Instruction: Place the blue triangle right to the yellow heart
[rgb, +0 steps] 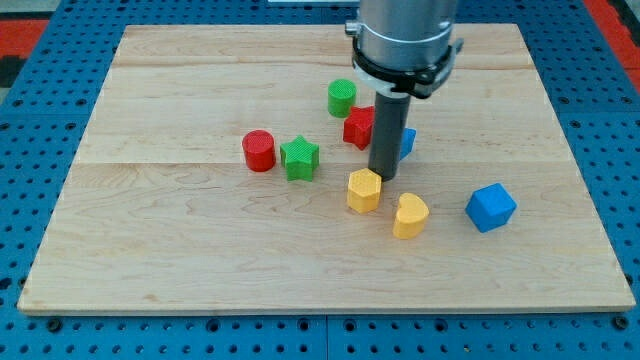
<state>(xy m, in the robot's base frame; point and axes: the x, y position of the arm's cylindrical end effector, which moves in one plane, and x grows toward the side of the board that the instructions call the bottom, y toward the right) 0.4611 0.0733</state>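
So the arm hangs straight down over the wooden board (180, 250), my tip (383, 178) just behind the yellow hexagon (364, 190); no pincer on this rig. The rod mostly hides the blue triangle (407, 142), up from the yellow heart (410, 215). The red block (358, 127) behind the rod has an unclear shape.

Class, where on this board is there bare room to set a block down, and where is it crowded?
Bare: the board left of the red cylinder, and the strip below the yellow heart. Crowded: mid-board, around my tip.
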